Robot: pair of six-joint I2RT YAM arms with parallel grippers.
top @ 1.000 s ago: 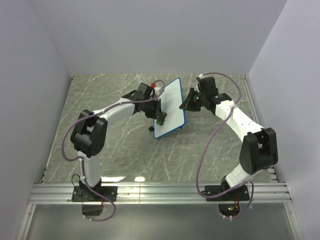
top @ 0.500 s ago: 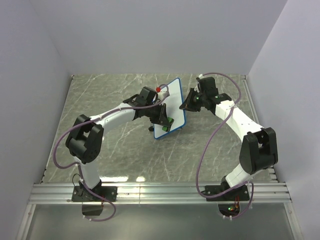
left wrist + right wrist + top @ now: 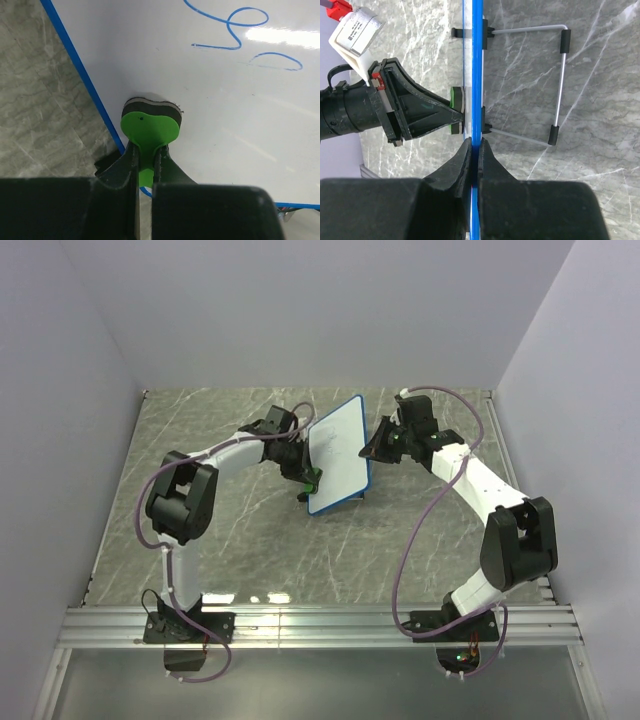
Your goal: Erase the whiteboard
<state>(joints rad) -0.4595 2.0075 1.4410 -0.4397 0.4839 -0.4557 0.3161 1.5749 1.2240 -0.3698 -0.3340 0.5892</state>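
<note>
- Top external: the whiteboard (image 3: 338,455) stands tilted up near the middle of the table (image 3: 220,530), a little toward 1 o'clock. The left hand (image 3: 308,478) meets its face at the 8 o'clock corner, and the right hand (image 3: 376,448) is at its 3 o'clock edge. My worry here is that a hard sideways push from the left could slide or tip the propped board if the right-side hold gives
- Left wrist: the left hand is clamped on the thin tab of a green eraser (image 3: 150,125), whose dark pad presses on the white face just beside the blue frame (image 3: 82,75). The blue scribbles (image 3: 231,25) lie toward 1 o'clock, well apart from the pad and unwiped. So near the edge, the pad could catch the frame or run off it. The tab could also twist between the fingers, and a stroke kept low would likely miss the marks
- Right wrist: the right hand is pinched shut on the board's frame, seen edge-on as a line from 12 to 6 o'clock, with the wire stand (image 3: 561,80) on the table at 3 o'clock. The hold looks narrow, so eraser pressure from 9 o'clock might pivot the board toward the stand or work it loose
</note>
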